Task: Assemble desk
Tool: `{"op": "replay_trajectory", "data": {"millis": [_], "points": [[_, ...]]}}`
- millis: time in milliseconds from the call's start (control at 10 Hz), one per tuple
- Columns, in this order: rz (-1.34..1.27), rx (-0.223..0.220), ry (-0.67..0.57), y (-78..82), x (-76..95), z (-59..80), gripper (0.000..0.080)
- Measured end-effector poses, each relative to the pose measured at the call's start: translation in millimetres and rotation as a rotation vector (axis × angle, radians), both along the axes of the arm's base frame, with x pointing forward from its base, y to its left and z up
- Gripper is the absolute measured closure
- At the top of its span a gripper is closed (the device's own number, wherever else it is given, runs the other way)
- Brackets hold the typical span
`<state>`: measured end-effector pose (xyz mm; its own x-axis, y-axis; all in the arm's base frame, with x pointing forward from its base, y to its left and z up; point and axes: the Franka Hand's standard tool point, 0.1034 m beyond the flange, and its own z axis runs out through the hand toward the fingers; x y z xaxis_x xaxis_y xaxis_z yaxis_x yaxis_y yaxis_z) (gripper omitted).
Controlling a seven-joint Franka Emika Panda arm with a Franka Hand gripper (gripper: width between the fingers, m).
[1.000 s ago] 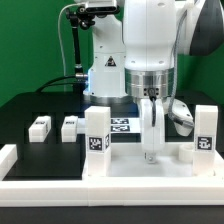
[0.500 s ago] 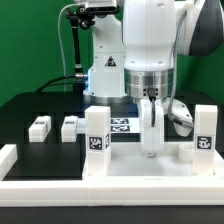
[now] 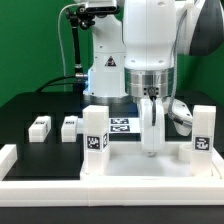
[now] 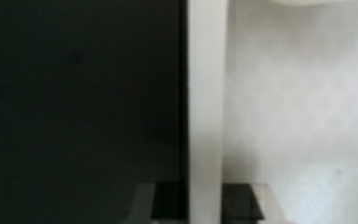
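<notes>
The white desk top (image 3: 150, 170) lies at the front of the black table, with two tagged white legs standing on it, one (image 3: 97, 131) toward the exterior view's left and one (image 3: 204, 130) toward its right. My gripper (image 3: 150, 150) points straight down between them at the top's far rim. In the wrist view the gripper (image 4: 206, 203) has its dark pads (image 4: 163, 203) on both sides of that thin white rim (image 4: 206, 90). The desk's white surface (image 4: 309, 120) lies on one side and the black table on the other. Two loose tagged legs (image 3: 40, 126) (image 3: 70, 126) lie at the exterior view's left.
The marker board (image 3: 122, 126) lies flat behind the desk top, in front of the arm's base. A white border rail (image 3: 110, 200) runs along the front, with another piece (image 3: 8, 157) at the exterior view's left. A camera stand (image 3: 78, 40) rises at the back.
</notes>
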<state>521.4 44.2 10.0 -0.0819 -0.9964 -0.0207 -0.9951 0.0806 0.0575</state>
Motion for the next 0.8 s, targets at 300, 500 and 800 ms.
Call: {"op": "replay_trajectory", "data": {"millis": [300,500,800], "points": [[0.000,0.000,0.000,0.0,0.0,0.0,0.0730],[0.052,0.000,-0.003,-1.3,-0.3,0.7,0.0730],[0.309,0.008,-0.006,-21.8,-14.3,8.2,0.0730]]}}
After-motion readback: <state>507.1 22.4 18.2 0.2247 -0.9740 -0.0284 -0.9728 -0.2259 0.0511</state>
